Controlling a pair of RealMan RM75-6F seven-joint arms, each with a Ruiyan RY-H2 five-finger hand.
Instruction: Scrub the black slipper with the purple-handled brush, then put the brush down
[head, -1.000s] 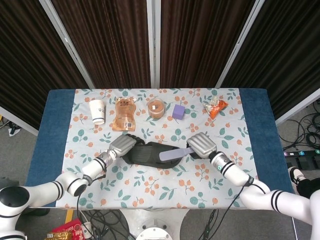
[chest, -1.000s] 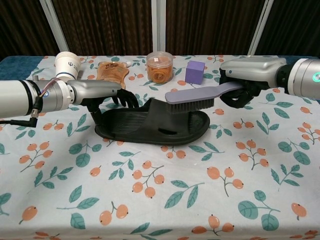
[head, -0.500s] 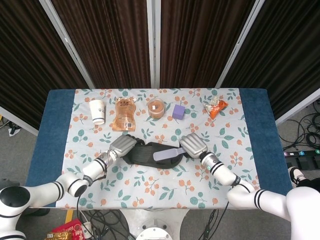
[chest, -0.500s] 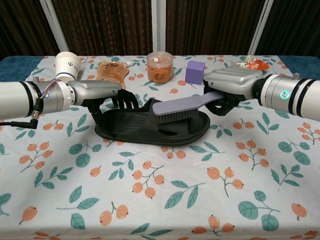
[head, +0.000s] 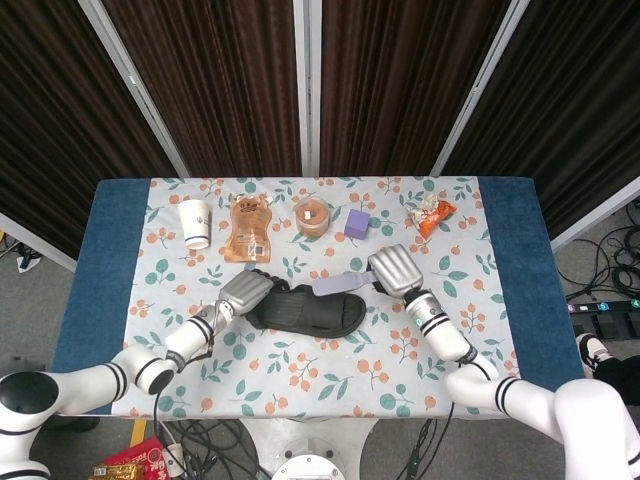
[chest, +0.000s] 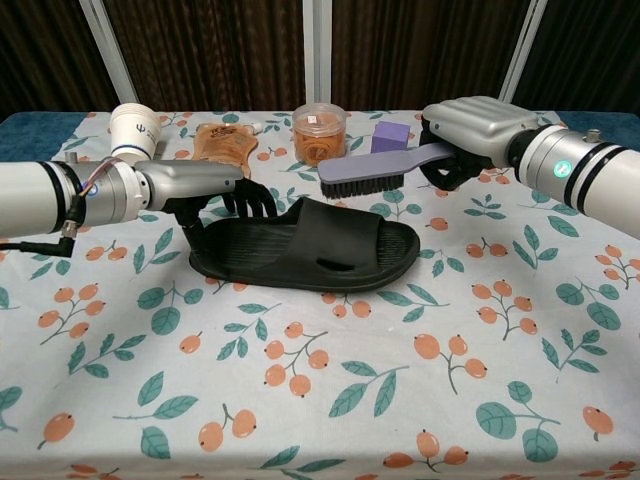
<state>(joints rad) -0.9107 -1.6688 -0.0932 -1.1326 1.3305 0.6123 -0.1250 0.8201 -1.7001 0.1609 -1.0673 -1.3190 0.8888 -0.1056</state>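
Lifted off the slipper since a moment ago, the brush now hangs above and behind it, bristles down, handle gripped in the right hand. That hand has drawn back toward the far side of the counter. The black slipper lies flat near the middle of the floral cloth, its heel end held by the left hand, fingers curled over the rim. Along the far edge stand a paper cup, a brown pouch, a tub, a purple block and a snack packet.
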